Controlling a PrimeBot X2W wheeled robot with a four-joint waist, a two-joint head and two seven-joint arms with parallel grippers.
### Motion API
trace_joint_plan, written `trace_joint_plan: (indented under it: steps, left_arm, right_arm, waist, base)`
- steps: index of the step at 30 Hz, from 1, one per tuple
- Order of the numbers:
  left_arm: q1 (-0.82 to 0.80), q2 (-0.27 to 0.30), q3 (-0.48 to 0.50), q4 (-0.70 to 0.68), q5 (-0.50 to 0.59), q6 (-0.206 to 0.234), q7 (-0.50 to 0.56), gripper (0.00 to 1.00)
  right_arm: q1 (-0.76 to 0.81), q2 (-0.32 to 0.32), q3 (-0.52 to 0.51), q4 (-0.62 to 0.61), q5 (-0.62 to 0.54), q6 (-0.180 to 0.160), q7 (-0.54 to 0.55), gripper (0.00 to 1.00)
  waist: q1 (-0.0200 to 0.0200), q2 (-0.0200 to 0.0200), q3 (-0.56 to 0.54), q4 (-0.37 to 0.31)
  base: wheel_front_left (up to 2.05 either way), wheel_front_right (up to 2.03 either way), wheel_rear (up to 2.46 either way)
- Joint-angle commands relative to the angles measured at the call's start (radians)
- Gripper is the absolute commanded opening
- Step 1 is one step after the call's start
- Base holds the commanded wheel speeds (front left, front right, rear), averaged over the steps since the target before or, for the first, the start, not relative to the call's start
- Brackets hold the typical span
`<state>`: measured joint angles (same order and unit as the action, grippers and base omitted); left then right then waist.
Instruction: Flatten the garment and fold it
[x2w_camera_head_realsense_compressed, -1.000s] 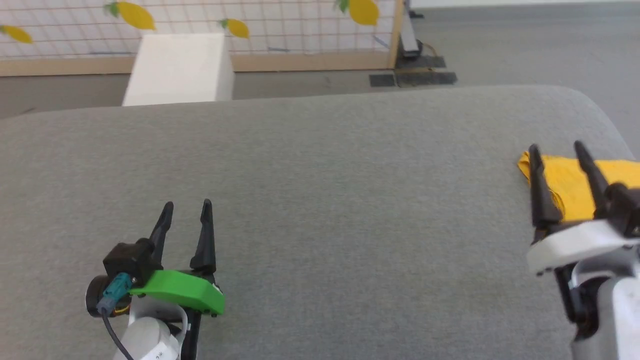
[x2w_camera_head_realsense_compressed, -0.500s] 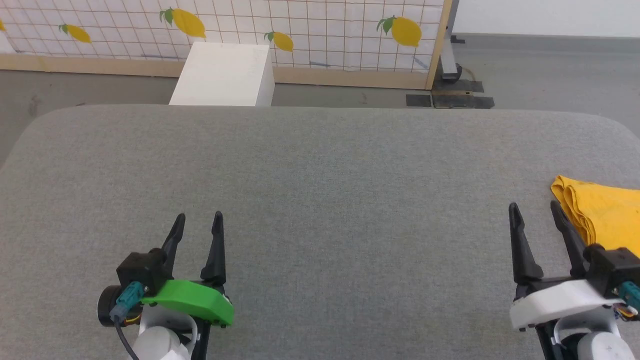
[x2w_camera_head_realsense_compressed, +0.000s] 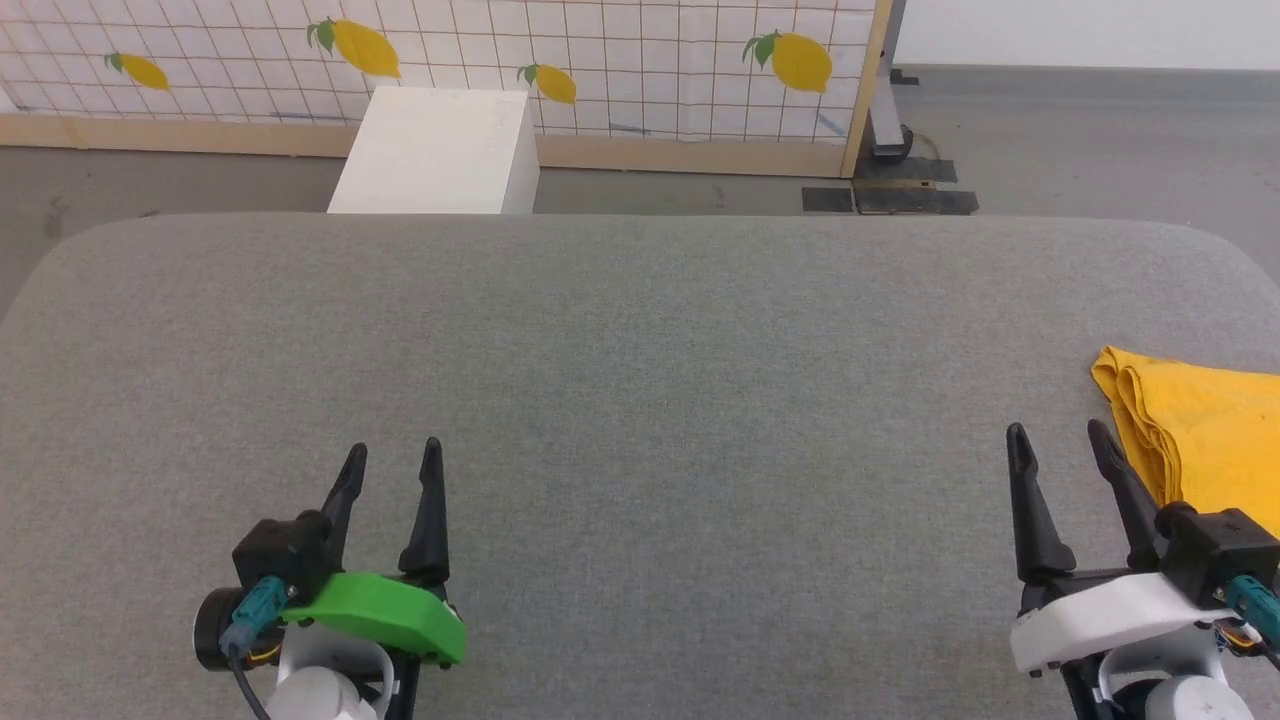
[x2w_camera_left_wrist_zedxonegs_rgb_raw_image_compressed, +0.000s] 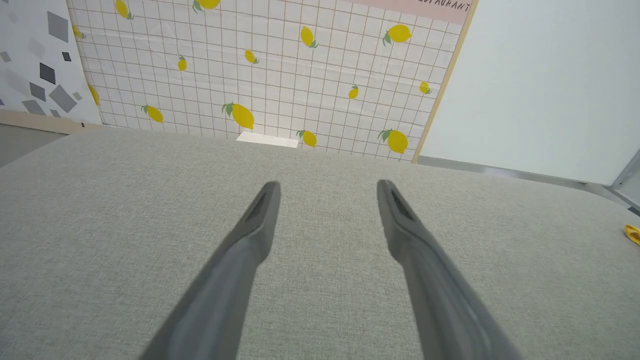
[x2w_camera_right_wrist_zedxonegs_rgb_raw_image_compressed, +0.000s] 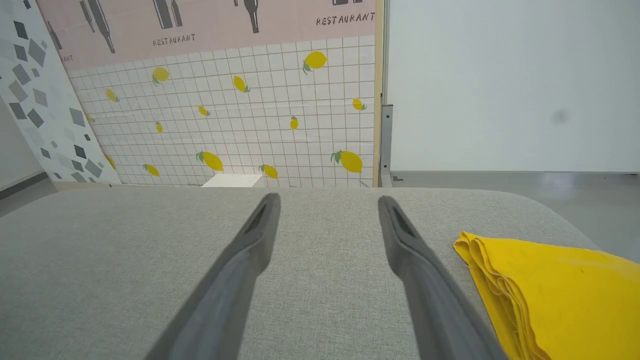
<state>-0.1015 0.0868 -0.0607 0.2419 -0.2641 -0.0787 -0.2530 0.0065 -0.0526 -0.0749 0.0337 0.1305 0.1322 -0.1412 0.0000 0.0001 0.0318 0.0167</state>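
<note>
Two tools, both wide open w/ nothing in them. Left tool (x2w_camera_head_realsense_compressed: 395, 447) hangs low over the bare grey worktop (x2w_camera_head_realsense_compressed: 640, 330), well apart from the cloth. Right tool (x2w_camera_head_realsense_compressed: 1057, 428) is just beside the yellow shirt (x2w_camera_head_realsense_compressed: 1210, 425), not touching it. Shirt lies at the right side of the worktop, and part of it runs off the pic. It's in layers, w/ lots of thin edges stacked at the corner near the right tool; can't tell if it's neat. I think it's soft, light & floppy: it'll sag and bunch, but won't break. Best spot to grab, I'd say, is that near corner. Pinch just the top layers, drag it to the middle, then the left tool takes another edge to spread it flat.
</note>
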Motion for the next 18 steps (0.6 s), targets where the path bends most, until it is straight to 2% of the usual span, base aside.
trace_joint_plan:
  steps: [1, 2, 3, 18]
  left_arm:
    - [0.012, -0.005, 0.001, 0.004, 0.010, -0.003, -0.009, 1.00]
    - [0.012, -0.006, 0.002, 0.006, 0.011, -0.004, -0.009, 1.00]
    - [0.000, 0.000, 0.000, 0.005, 0.001, -0.001, -0.001, 0.00]
    - [0.004, -0.002, 0.002, -0.005, 0.011, 0.003, 0.013, 0.00]
  right_arm:
    - [0.012, 0.002, 0.003, 0.002, 0.010, -0.002, -0.003, 1.00]
    - [0.012, 0.002, 0.003, 0.002, 0.011, -0.002, -0.002, 1.00]
    - [0.000, 0.000, 0.002, 0.001, 0.003, 0.000, 0.000, 0.00]
    - [0.000, 0.000, 0.005, -0.001, -0.003, 0.000, 0.006, 0.00]
  waist:
    - [0.0000, -0.0001, 0.000, 0.001]
    - [0.0000, -0.0001, 0.000, 0.001]
    - [0.0000, -0.0001, 0.000, 0.000]
    - [0.0000, -0.0001, -0.002, -0.001]
  base:
    - [0.00, 0.00, 0.00]
    - [0.00, 0.00, 0.00]
    - [0.00, 0.00, 0.00]
    - [0.00, 0.00, 0.00]
